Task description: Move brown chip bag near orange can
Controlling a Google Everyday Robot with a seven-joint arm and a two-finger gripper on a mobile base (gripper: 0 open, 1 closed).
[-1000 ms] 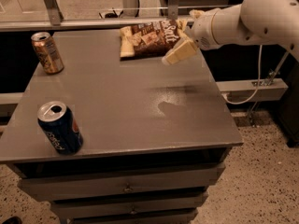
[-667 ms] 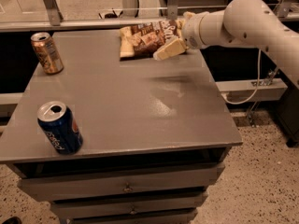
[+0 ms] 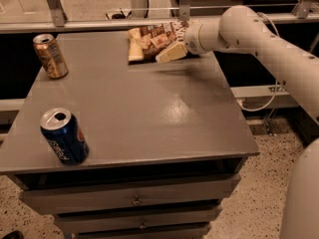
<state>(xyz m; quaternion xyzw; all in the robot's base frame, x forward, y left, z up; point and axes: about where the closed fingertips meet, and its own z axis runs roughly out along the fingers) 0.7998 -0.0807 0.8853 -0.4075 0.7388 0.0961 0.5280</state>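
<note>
The brown chip bag (image 3: 149,40) lies flat at the far edge of the grey table (image 3: 149,113), right of centre, with its dark brown middle and pale yellow left end showing. The orange can (image 3: 50,56) stands upright at the far left of the table, well apart from the bag. My gripper (image 3: 170,53) reaches in from the right on the white arm (image 3: 259,39) and sits at the bag's front right edge, over or against it. The bag's right end is hidden behind the wrist.
A blue Pepsi can (image 3: 64,136) stands upright near the front left corner. The table has drawers (image 3: 134,199) below its front edge. A metal rail (image 3: 114,24) and uprights run behind the table. A white cable (image 3: 264,103) hangs at the right.
The gripper has moved left and down along the bag's front edge, closer to its middle. The bag and both cans have not moved.
</note>
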